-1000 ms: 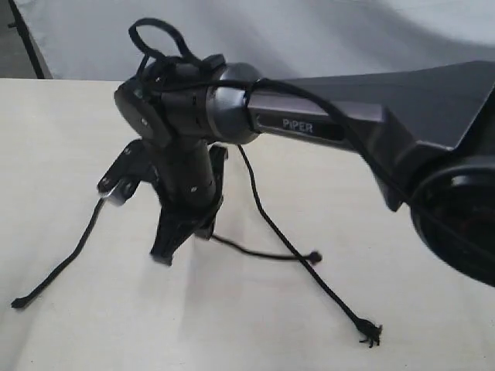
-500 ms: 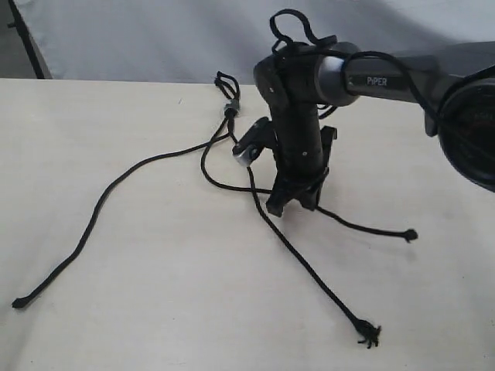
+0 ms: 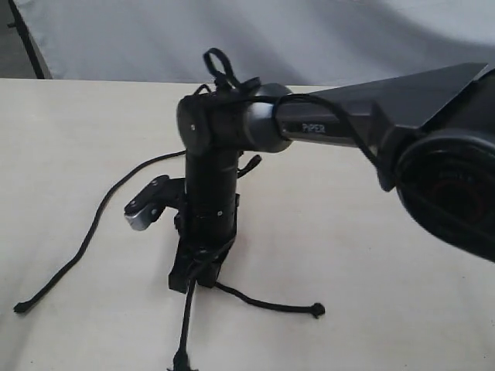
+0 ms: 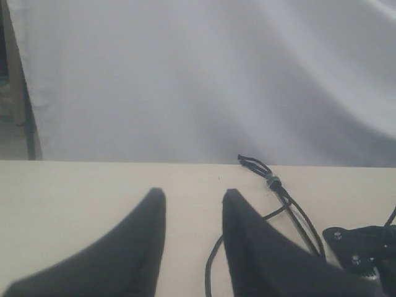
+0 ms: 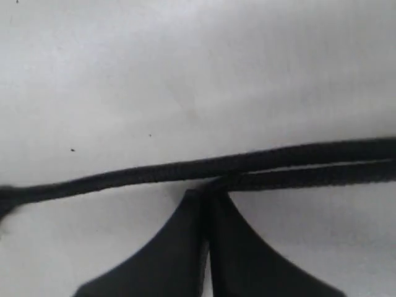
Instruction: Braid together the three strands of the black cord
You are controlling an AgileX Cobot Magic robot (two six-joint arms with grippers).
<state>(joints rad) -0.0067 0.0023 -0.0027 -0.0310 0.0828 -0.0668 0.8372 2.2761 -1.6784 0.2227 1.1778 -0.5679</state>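
Three strands (image 3: pixel 263 303) of one black cord (image 4: pixel 294 210), lying on a pale tabletop (image 3: pixel 387 309).

Right pincer (image 3: pixel 193 282): pointed straight down at the tabletop, clenched. Its fingers (image 5: pixel 179 253) are pressed together on a strand (image 5: pixel 297 178) at their very tips. Another length of strand crosses just beyond the tips.

First strand (image 3: pixel 186 325): runs from the right pincer toward the camera.

Second strand: leads off from just beside that pincer and ends in a knotted tip.

Third strand (image 3: pixel 81 243): well apart from that pincer, curving away across the tabletop.

Left pincer (image 4: pixel 193 193): released, fingers apart.

Grey band (image 4: pixel 273 182) and short loops (image 4: pixel 250 162): on the tabletop beyond the left pincer's tips, off to one side.
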